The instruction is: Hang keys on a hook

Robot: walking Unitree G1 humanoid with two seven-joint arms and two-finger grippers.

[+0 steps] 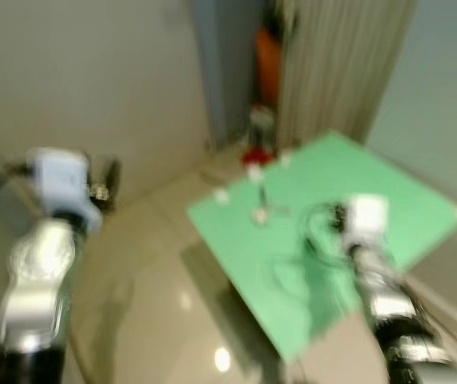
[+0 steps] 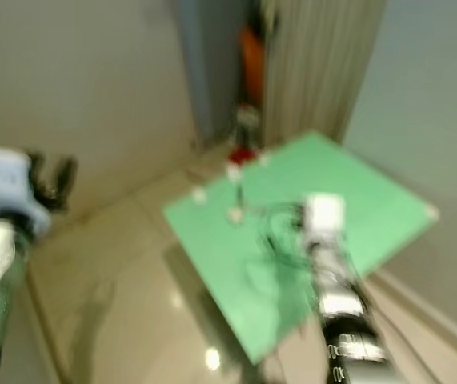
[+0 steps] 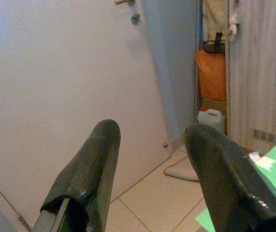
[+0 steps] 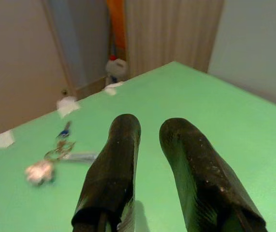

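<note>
A green table (image 1: 388, 200) stands to the right, set cornerwise to the robot, with pale glossy floor (image 1: 148, 312) spreading to its left. Both head views are smeared with blur, so small things on the table are hard to read there.

The keys (image 4: 55, 152) lie on the table's far left part, near the left edge: a ring with a blue tag at the far end and a pale, blurred fob at the near end. They rest flat on the green top, not lifted. White scraps (image 4: 67, 104) sit along the far left edge, apart from the keys.

The right gripper (image 4: 150, 140) hovers over the table's middle, to the right of the keys and well apart from them. Its two black fingers (image 4: 113, 169) are parted by a narrow gap with nothing between them.

The left gripper (image 3: 150, 145) is held out over the floor, left of the table, pointing toward a pale door (image 3: 65, 87) on the far wall. Its fingers (image 3: 92, 169) are spread wide, empty.

In the far corner, between the door and a ribbed curtain (image 1: 340, 64), there is an orange thing (image 3: 211, 75) with a white jug (image 3: 211, 120) under it; the jug has a red cap. A cloth (image 3: 183, 169) lies on the floor close by.
</note>
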